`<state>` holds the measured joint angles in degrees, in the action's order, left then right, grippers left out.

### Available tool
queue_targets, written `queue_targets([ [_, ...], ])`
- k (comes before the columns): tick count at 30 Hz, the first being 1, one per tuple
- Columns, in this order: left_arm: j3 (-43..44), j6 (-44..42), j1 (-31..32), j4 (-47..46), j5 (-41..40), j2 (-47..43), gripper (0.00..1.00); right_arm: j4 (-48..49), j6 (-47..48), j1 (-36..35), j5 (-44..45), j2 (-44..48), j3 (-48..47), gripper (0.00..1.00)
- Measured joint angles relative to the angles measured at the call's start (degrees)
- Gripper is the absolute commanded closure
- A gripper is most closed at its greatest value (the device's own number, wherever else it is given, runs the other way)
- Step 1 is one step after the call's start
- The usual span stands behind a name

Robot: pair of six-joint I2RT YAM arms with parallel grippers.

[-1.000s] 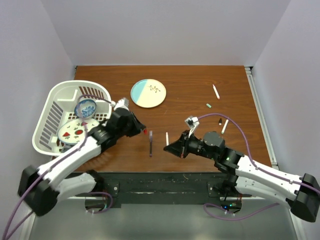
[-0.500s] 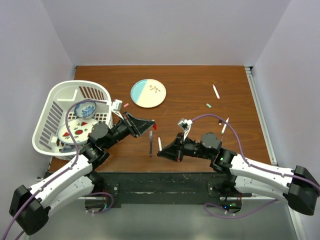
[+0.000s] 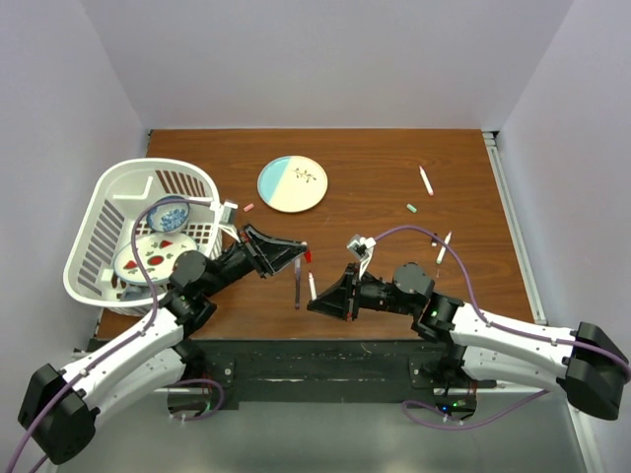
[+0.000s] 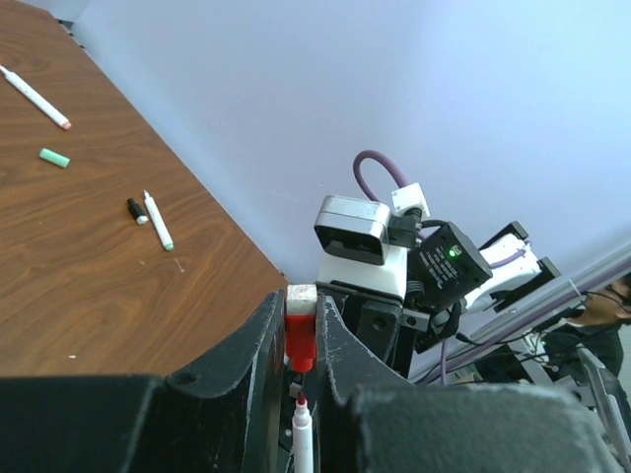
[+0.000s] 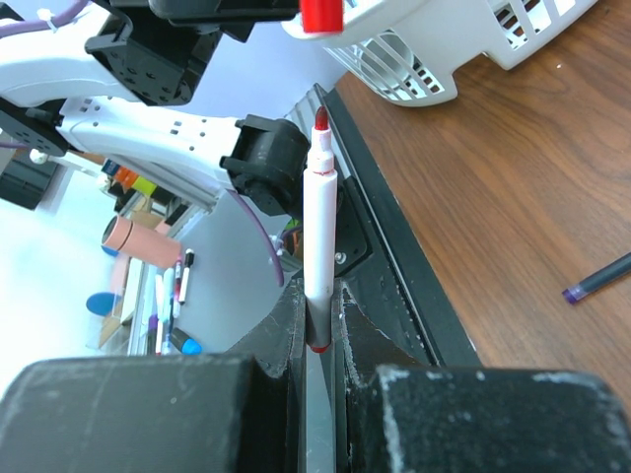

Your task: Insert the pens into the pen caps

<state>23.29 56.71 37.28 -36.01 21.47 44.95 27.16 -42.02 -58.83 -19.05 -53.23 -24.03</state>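
My left gripper (image 3: 301, 248) (image 4: 300, 330) is shut on a red pen cap (image 3: 307, 253) (image 4: 300, 340), held above the table. My right gripper (image 3: 318, 301) (image 5: 317, 330) is shut on a white pen (image 3: 313, 286) (image 5: 318, 236) with a red tip. That tip points at the cap's mouth with a small gap between them; the pen (image 4: 302, 434) shows just under the cap. A dark purple pen (image 3: 297, 279) lies on the table below them. Farther right lie two white pens (image 3: 426, 180) (image 3: 444, 246), a green cap (image 3: 412, 208) and a black cap (image 3: 434, 238). A pink cap (image 3: 249, 207) lies by the basket.
A white basket (image 3: 99, 232) with a bowl and a plate in it stands at the left edge, close behind my left arm. A blue and cream plate (image 3: 293, 183) sits at the back centre. The table's near edge runs just under both grippers.
My left gripper swung right with the red cap. My right gripper moved left with the pen. Cap and pen tip now nearly meet.
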Motion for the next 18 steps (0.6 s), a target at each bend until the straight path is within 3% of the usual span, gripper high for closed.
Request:
queue_targets([
  [18,-6.91,6.58,0.26,-9.97,3.45,0.17,1.0,-0.46,0.04,-0.15,0.04,0.81,0.0,1.0],
])
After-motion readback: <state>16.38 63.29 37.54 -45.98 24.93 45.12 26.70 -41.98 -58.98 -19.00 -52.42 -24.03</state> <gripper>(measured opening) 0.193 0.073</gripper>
